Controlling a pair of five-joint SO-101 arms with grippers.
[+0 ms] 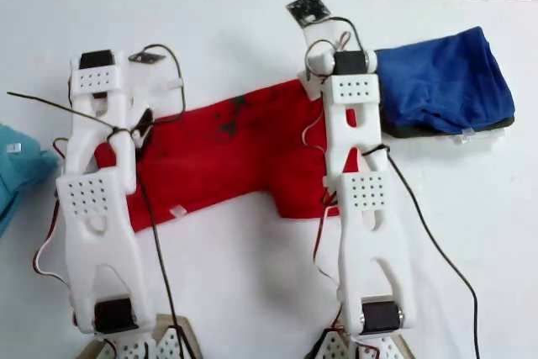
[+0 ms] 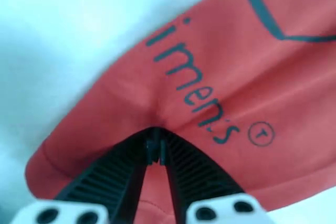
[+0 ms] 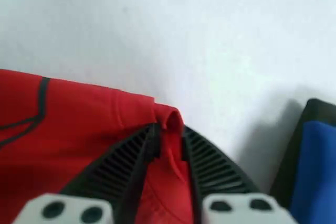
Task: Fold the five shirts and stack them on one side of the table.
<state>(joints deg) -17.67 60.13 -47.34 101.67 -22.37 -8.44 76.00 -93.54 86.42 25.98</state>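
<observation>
The left pincer (image 2: 156, 148), two black ribbed plastic fingers on a white mount, is clenched, its tips pressed together on a small pucker of a red shirt (image 2: 220, 77) of soft cloth with dark lettering and a dark outlined shape printed on it. The pinch sits close to one edge of the cloth, with the white tabletop (image 1: 252, 275) just beyond.

The right pincer (image 3: 169, 129), of the same black ribbed build, grips a raised fold of the same red shirt at a corner, and the cloth is bunched up between its fingers. Near this corner is a folded blue shirt (image 1: 441, 77) of soft fabric. It rests on a dark garment (image 3: 315, 111), which shows as a thin edge beneath it.

From the high view, the red shirt lies flat across the middle of the tabletop as a long slanted band. It runs from under the white left arm (image 1: 92, 199) to under the white right arm (image 1: 366, 199), and a broader flap hangs toward the arms' bases on the right arm's side. The blue shirt and its dark layer sit beside the right arm, on its outer side. A teal shirt (image 1: 17, 170) of crumpled cloth lies at the tabletop's opposite edge, beyond the left arm and well apart from the red one. A small dark square board (image 1: 307, 7) is mounted on the right arm's wrist, joined by thin wires to the arm.
</observation>
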